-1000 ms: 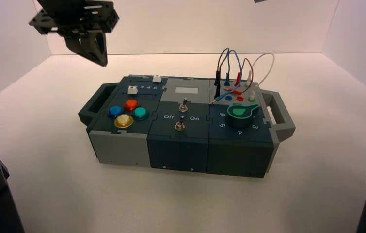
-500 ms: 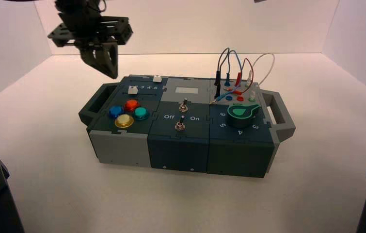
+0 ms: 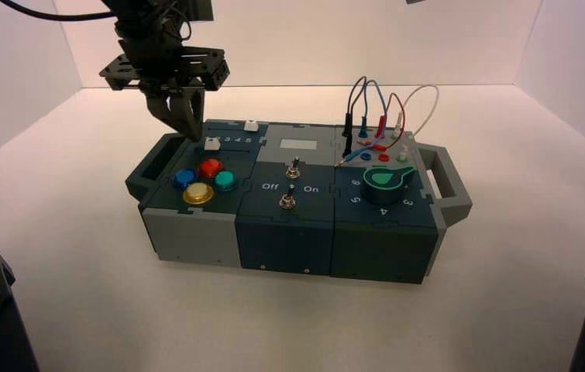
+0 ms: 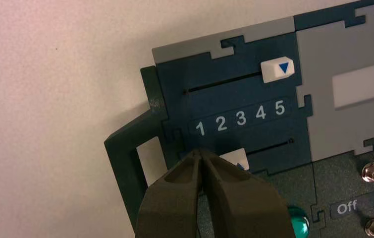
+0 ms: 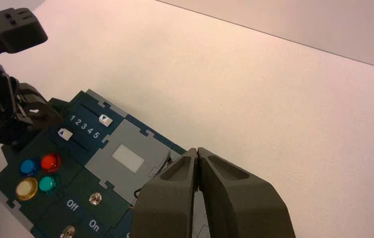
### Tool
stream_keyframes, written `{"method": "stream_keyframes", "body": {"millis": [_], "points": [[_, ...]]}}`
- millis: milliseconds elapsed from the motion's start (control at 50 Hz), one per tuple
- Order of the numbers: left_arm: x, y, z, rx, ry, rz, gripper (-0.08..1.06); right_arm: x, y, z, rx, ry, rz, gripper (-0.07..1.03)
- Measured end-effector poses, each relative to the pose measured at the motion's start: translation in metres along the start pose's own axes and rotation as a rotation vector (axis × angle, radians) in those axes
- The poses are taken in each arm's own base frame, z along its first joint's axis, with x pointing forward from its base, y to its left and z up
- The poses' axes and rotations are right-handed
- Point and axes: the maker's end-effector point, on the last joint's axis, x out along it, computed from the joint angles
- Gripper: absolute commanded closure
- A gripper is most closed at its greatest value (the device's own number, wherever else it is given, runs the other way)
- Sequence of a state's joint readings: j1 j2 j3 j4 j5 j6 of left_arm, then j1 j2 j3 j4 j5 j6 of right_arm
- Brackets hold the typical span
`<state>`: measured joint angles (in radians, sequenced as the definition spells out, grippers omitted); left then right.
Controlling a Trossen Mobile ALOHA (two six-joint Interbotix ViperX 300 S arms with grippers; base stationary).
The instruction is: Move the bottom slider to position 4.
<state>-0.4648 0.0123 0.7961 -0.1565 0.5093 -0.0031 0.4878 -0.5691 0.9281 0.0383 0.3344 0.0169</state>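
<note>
Movement in the high view belongs to the left end effector [image 3: 194, 138], which has come in from farther off over the far left and now hangs just by the low-numbered side of the bottom slider [image 4: 235, 157]. Its tips are closed together and hold nothing. The slider itself has not shifted: the left wrist view shows its white knob roughly level with the 2, short of position 4 [image 4: 260, 112]. So the approach looks nearly done and the push is still to come; closed tips on that side suggest a shove toward the robot's right rather than a grasp. The right end effector [image 5: 198, 152], also closed and empty, waits off to the right of the slider panel. Room to travel is good, as the slotted track [image 4: 271, 147] lies bare from the knob to its end beyond 4 (a little too much room, perhaps, since an overlong push would run on to 5). The tips should come down between the knob and the box's left handle [image 4: 120, 141], without catching its edge. Nearer the robot, the red button [image 3: 211, 167] sits close to the track, and the upper slider [image 4: 277, 69] should be left alone.
</note>
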Motion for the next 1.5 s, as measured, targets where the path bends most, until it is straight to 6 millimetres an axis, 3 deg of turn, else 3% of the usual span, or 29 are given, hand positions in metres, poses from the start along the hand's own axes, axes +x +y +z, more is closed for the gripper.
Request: {"method": "stream_keyframes", "body": {"millis": [1500], "points": [[0.007,-0.033,-0.006,0.097,0.031,-0.024,1.01,0.000,0.000,0.000,0.000,0.000,-0.001,0.99]]}}
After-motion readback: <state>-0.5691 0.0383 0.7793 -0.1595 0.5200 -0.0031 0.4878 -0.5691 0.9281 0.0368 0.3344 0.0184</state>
